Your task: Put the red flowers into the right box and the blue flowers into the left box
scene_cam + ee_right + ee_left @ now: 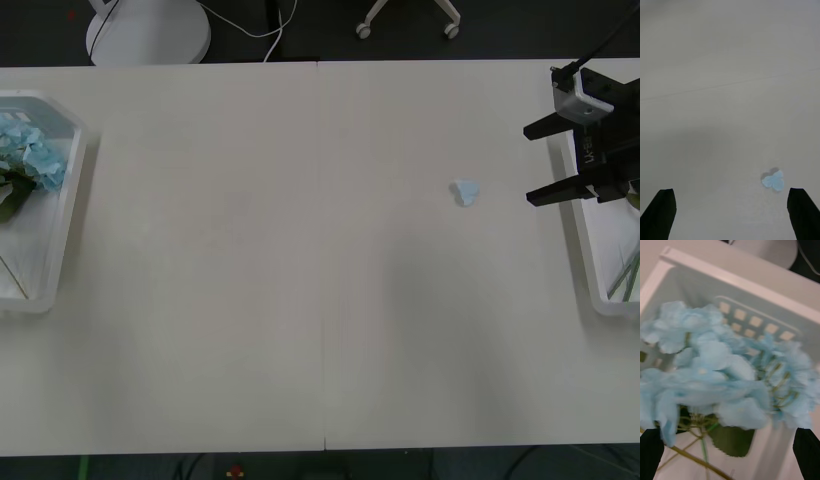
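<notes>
The blue flowers (30, 150), fluffy pale-blue clusters with a green leaf, lie in the left box (72, 200) at the table's far left. In the left wrist view my left gripper (729, 435) hangs open just above the blue flowers (715, 371), inside the left box (733, 273). My black right gripper (528, 165) is open beside the inner rim of the right box (592, 280), with nothing between its fingers. Thin green stems (628, 275) lie in that box; the red flowers' blooms are out of view. In the right wrist view the right gripper (732, 190) faces bare tabletop.
A tiny pale-blue scrap (465, 192) lies on the white table (300, 300) just left of the right gripper, also seen as the scrap (773, 181) between its fingers' line. Chair bases and a cable stand on the dark floor behind the table.
</notes>
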### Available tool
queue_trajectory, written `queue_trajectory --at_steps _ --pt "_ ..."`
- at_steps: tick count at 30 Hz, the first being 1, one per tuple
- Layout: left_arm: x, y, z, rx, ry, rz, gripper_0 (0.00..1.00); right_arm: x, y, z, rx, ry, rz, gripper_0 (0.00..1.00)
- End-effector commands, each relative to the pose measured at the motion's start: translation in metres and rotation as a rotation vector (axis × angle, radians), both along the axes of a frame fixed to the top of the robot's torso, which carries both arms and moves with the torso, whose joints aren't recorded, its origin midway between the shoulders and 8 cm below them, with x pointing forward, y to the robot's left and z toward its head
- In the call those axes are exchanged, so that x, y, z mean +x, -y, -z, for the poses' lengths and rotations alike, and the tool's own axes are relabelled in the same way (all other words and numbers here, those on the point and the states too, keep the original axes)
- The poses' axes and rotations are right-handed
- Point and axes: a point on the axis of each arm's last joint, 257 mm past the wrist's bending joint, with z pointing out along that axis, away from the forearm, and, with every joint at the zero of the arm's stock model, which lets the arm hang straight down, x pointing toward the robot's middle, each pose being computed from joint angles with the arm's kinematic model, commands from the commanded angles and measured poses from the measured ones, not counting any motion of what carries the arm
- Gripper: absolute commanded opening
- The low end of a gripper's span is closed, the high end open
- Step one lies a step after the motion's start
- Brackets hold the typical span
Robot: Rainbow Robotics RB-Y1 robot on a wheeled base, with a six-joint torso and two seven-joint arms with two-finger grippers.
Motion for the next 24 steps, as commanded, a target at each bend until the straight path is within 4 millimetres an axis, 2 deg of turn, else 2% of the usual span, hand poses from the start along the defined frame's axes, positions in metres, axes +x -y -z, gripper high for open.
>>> queue_trajectory --at_steps 1,3,4,6,12,17,22,24 --pt "0.001 0.025 -0.047 0.073 0.041 0.158 1.0 -0.007 -0.019 -0.009 0.038 0.013 -0.047 0.98" --pt "-0.001 0.03 -0.046 0.074 0.041 0.181 1.0 -0.008 -0.021 -0.01 0.041 0.011 -0.05 0.99" --pt "-0.004 0.049 -0.05 0.077 0.053 0.261 1.0 -0.01 -0.024 -0.011 0.041 0.014 -0.062 1.0" --pt "-0.007 0.065 -0.05 0.085 0.074 0.342 1.0 -0.012 -0.027 -0.013 0.044 0.017 -0.069 1.0" --pt "-0.02 0.11 -0.04 0.109 0.125 0.572 1.0 -0.016 -0.031 -0.01 0.034 0.012 -0.087 1.0" --pt "-0.027 0.146 -0.028 0.193 0.158 0.78 1.0 -0.016 -0.031 -0.01 0.034 0.012 -0.087 1.0" --pt "-0.03 0.178 -0.024 0.253 0.189 0.93 1.0 -0.016 -0.031 -0.01 0.034 0.012 -0.087 1.0" --pt "-0.032 0.198 -0.026 0.284 0.208 1.009 1.0 -0.016 -0.031 -0.01 0.034 0.012 -0.087 1.0"
